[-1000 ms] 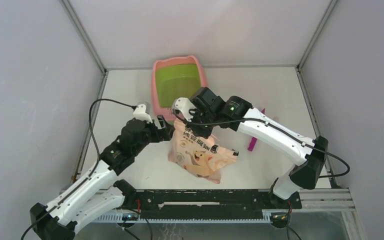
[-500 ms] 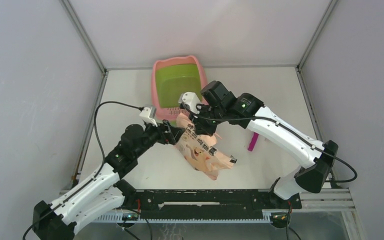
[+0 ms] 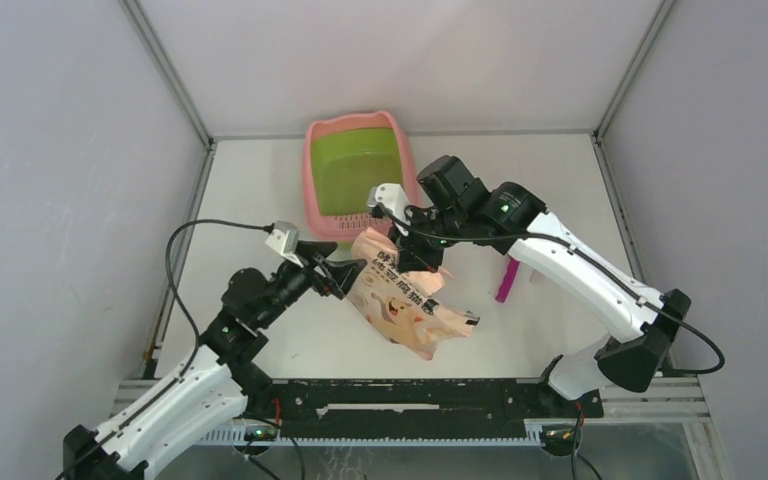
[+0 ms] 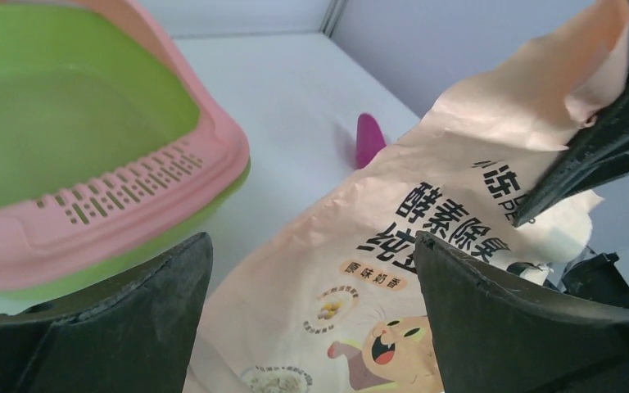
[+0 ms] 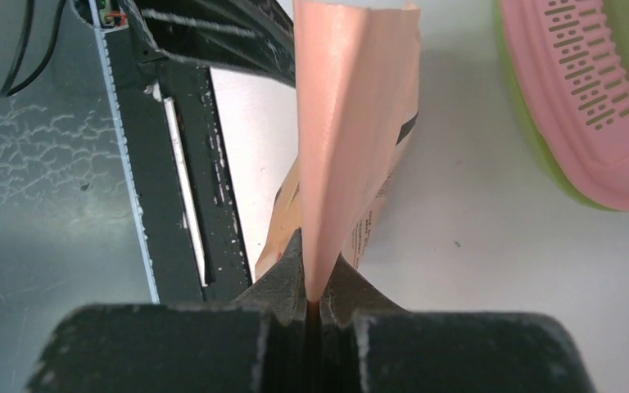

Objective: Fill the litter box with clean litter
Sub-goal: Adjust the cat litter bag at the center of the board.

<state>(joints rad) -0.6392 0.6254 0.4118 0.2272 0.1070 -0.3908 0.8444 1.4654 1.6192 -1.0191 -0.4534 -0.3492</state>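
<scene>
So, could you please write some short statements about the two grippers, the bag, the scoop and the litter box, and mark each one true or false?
1. The right gripper is shut on the top edge of the bag. True.
2. The left gripper is also shut on the bag. False: its fingers stand wide open, with the bag seen between them.
3. The litter box is full of litter. False: its green basin looks bare.
4. The magenta scoop lies on the table, on the bag's right side. True.
5. The bag rests inside the litter box. False: it is outside, nearer the arm bases.
</scene>
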